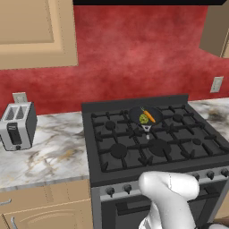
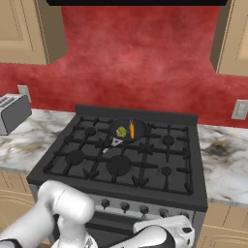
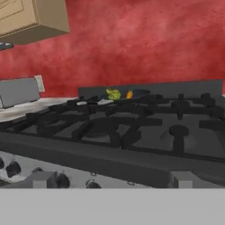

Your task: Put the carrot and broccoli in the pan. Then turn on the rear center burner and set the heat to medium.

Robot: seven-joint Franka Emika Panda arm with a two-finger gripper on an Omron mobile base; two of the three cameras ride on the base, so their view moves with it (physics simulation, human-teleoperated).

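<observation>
The dark pan (image 1: 145,117) (image 2: 128,130) sits on the stove's rear centre grate, its pale-tipped handle pointing toward the front. Inside it lie the orange carrot (image 1: 148,115) (image 2: 131,128) and the yellow-green broccoli (image 1: 143,118) (image 2: 121,131), side by side. The rear center burner is hidden under the pan. In the hand view the pan (image 3: 134,94), broccoli (image 3: 113,93) and carrot (image 3: 129,94) show far off across the grates. My gripper (image 3: 112,180) is low at the stove's front edge, level with the knobs. It is open, fingers far apart, holding nothing.
A row of control knobs (image 1: 128,188) (image 2: 125,207) (image 3: 12,168) runs along the stove's front panel. A silver toaster (image 1: 17,125) (image 2: 12,114) stands on the marble counter to the left. Wall cabinets hang above both sides, against a red backsplash.
</observation>
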